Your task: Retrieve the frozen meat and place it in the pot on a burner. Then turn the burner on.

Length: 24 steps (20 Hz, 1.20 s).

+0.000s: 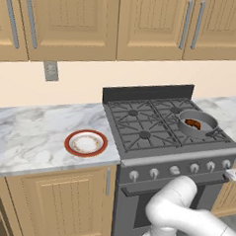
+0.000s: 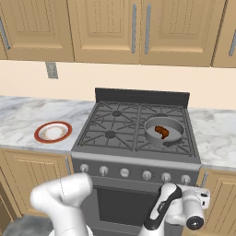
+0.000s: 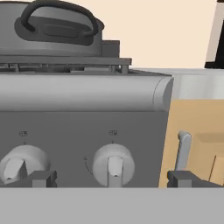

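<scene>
The meat (image 2: 162,131) lies in the pot (image 2: 164,130). Fingers (image 3: 111,178) spread, level with the stove's rightmost knob (image 3: 113,164). It looks rigid; pinch its raised ridge.

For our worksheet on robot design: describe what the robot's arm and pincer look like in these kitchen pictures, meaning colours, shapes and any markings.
The arm is made of glossy white, rounded tube-like segments, with dark bands at the joints. Its wrist carries a white block with a round black lens-like disc. The pincer has two small, dark grey, squared finger tips. No cables, lettering or markings can be made out on it.

Reddish-brown frozen meat (image 2: 162,131) inside shallow grey pot (image 2: 152,133); pot on right-hand burner
</scene>
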### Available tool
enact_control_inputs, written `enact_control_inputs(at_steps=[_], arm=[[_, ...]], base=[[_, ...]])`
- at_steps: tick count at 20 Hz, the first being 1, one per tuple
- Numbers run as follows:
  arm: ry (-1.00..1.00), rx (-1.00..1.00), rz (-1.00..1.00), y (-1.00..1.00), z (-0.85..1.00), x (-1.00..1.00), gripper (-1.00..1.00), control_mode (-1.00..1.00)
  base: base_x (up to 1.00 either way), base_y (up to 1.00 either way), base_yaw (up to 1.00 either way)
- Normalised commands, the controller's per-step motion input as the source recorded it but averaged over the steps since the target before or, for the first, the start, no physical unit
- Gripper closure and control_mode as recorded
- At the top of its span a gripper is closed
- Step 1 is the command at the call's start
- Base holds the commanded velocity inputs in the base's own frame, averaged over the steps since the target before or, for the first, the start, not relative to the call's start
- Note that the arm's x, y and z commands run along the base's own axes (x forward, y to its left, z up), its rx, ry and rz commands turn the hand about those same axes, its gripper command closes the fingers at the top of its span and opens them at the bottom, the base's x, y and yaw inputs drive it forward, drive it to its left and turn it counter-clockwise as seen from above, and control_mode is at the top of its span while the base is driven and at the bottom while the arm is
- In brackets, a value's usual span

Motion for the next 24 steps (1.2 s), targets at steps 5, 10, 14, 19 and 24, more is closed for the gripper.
enact_control_inputs(at_steps=[5,10,14,19,24], arm=[[-0.05,0.0,0.02,-0.01,-0.05,0.24,-1.0,-1.0],[-0.08,0.0,0.01,0.0,-0.05,0.12,-1.0,-1.0],[-0.06,0.0,0.0,0.0,-0.11,0.1,-1.0,-1.0],[-0.01,0.0,0.0,0.0,-0.12,0.01,-1.0,-1.0],[0.0,0.0,0.0,0.0,-0.13,0.03,-1.0,-1.0]], base=[[0.0,0.0,0.0],[0.0,0.0,0.0],[0.0,0.0,0.0],[0.0,0.0,0.0],[0.0,0.0,0.0]])
